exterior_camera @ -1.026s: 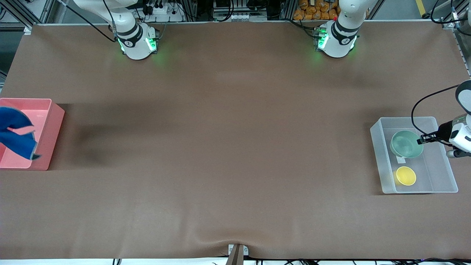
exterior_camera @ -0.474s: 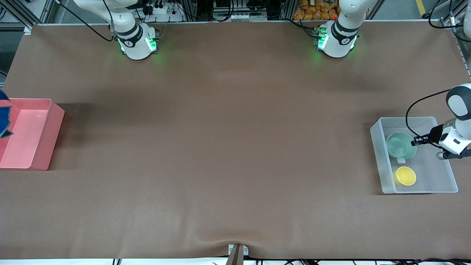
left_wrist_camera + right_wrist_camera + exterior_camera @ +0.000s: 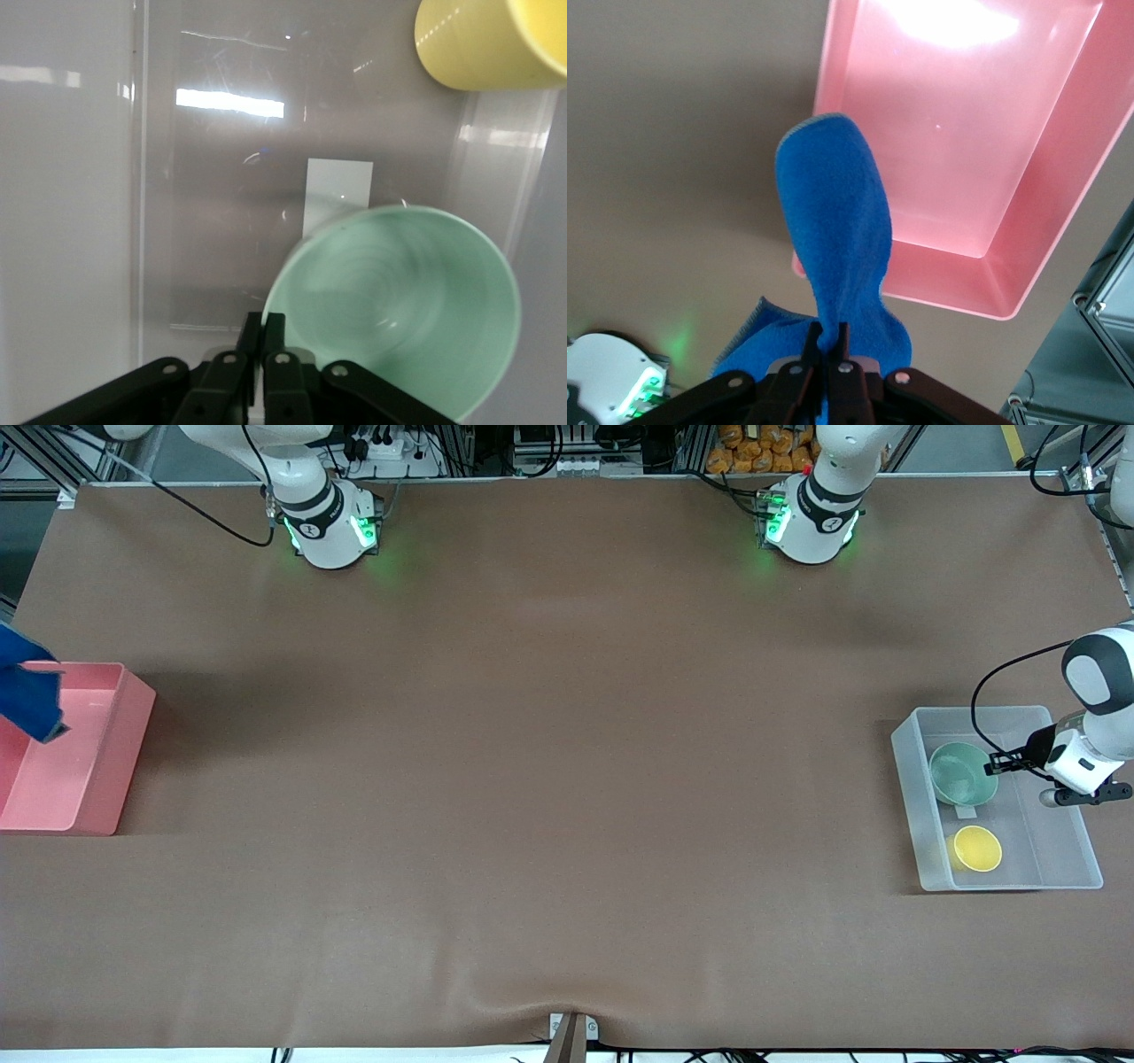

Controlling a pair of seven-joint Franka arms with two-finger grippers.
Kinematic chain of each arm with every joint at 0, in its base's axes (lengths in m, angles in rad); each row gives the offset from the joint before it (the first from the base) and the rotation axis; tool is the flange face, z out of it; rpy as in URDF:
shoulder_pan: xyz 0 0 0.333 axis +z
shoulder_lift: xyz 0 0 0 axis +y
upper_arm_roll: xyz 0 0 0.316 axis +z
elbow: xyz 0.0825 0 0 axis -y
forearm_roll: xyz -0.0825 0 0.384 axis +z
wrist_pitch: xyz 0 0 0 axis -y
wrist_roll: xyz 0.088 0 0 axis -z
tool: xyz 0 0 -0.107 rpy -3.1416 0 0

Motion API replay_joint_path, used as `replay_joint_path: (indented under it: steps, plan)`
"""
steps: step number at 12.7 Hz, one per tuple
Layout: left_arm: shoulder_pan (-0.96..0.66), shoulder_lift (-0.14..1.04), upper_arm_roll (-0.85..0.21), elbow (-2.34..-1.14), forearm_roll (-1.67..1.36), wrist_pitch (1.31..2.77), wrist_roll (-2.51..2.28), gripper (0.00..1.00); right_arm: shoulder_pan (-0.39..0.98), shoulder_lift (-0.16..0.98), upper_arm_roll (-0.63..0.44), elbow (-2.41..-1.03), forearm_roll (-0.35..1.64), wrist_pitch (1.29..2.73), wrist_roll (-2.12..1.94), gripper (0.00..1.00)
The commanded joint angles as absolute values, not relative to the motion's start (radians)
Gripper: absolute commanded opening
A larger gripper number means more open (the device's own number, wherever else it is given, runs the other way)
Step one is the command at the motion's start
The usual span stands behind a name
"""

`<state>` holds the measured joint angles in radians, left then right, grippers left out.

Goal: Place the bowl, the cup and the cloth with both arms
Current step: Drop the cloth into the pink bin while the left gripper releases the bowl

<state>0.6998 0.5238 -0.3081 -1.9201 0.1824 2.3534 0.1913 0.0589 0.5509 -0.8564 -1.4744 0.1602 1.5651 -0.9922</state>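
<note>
My left gripper is shut on the rim of the mint-green bowl and holds it tilted, low inside the clear bin. In the left wrist view the fingers pinch the bowl's rim. The yellow cup stands in the same bin, nearer the front camera, and also shows in the left wrist view. My right gripper is shut on the blue cloth, which hangs over the edge of the pink bin. In the front view only the cloth shows, not that gripper.
The pink bin sits at the right arm's end of the table, the clear bin at the left arm's end. A white label lies on the clear bin's floor. Brown table spreads between the bins.
My left gripper has lowered the bowl deeper into the clear bin. The blue cloth has swung from over the pink bin's middle to its edge nearer the arm bases.
</note>
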Motion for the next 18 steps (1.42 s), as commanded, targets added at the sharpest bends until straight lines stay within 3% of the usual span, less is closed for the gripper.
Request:
replay_joint_path:
  steps: [1, 2, 3, 7, 13, 14, 15, 16, 18]
  plan:
    - [0.71, 0.522, -0.314, -1.922, 0.241, 2.365, 0.204, 0.76, 0.032, 0.592, -0.844, -1.506, 0.158, 1.623, -0.977, 0.0]
    - [0.71, 0.519, -0.316, -1.921, 0.242, 2.365, 0.203, 0.92, 0.026, 0.624, -0.842, -1.506, 0.167, 1.621, -0.976, 0.0]
    - [0.71, 0.514, -0.318, -1.919, 0.242, 2.364, 0.202, 1.0, 0.026, 0.643, -0.842, -1.511, 0.185, 1.617, -0.971, 0.0]
    - [0.709, 0.47, -0.328, -1.911, 0.242, 2.344, 0.193, 1.0, -0.003, 0.686, -0.821, -1.532, 0.23, 1.65, -0.969, 0.0]
    - [0.704, 0.39, -0.36, -1.852, 0.239, 2.171, 0.19, 1.0, -0.201, 0.724, -0.615, -1.531, 0.226, 1.838, -0.971, 0.0]
    - [0.704, 0.37, -0.362, -1.852, 0.238, 2.168, 0.189, 1.0, -0.201, 0.724, -0.615, -1.531, 0.224, 1.835, -0.977, 0.13]
    - [0.703, 0.353, -0.37, -1.852, 0.236, 2.163, 0.189, 1.0, -0.201, 0.724, -0.615, -1.531, 0.224, 1.83, -0.977, 0.61]
    - [0.704, 0.336, -0.388, -1.85, 0.236, 2.145, 0.187, 1.0, -0.202, 0.723, -0.614, -1.531, 0.23, 1.824, -0.971, 1.0]
    - [0.704, 0.298, -0.417, -1.847, 0.236, 2.103, 0.158, 1.0, -0.192, 0.703, -0.615, -1.517, 0.235, 1.778, -0.912, 1.0]
